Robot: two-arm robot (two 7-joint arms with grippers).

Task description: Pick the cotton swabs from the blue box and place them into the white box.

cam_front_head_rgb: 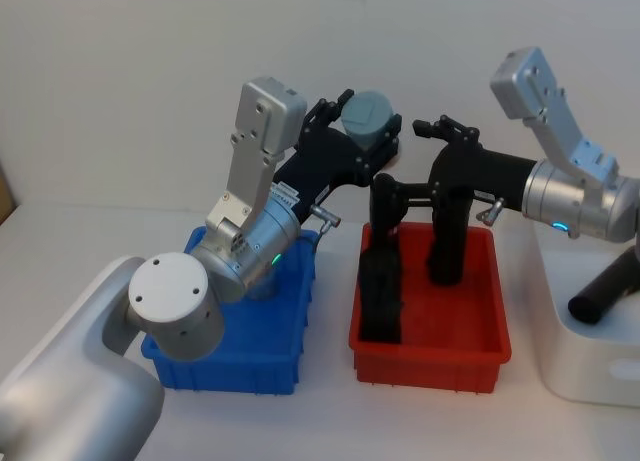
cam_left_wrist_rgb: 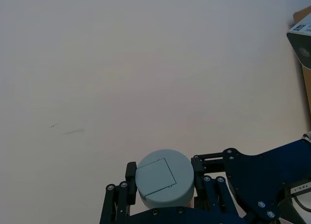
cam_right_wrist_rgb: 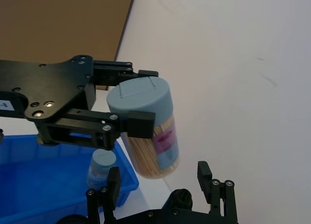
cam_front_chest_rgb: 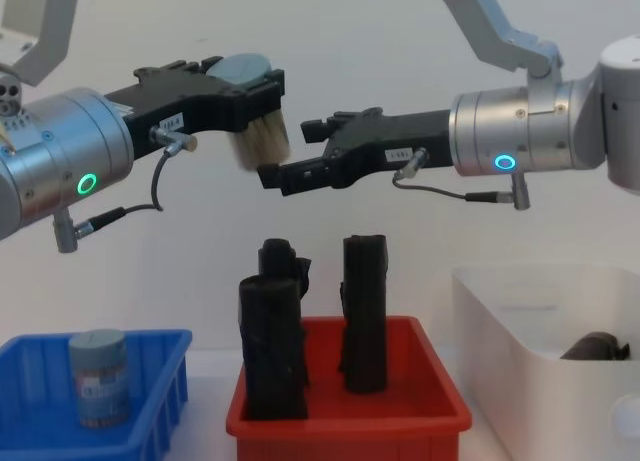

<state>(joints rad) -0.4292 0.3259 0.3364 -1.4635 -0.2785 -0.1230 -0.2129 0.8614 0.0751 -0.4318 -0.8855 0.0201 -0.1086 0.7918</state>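
Standing low and off to the right of my right pincer (cam_front_chest_rgb: 290,153), the white box (cam_front_chest_rgb: 520,311) is the destination. The blue box (cam_front_chest_rgb: 150,381), beneath my left pincer (cam_front_chest_rgb: 248,89), contains one upright spare tub (cam_front_chest_rgb: 98,376). My left pincer clamps the lid end of the raised cotton swabs tub (cam_right_wrist_rgb: 150,136); my right pincer, spread wide, waits just beside it. I judge the tub light, rigid and slick: grasp across the clear body.

A red plastic bin (cam_front_head_rgb: 430,346) sits mid-table; tall black rolls (cam_front_chest_rgb: 364,316) stand upright inside, left and near the middle.
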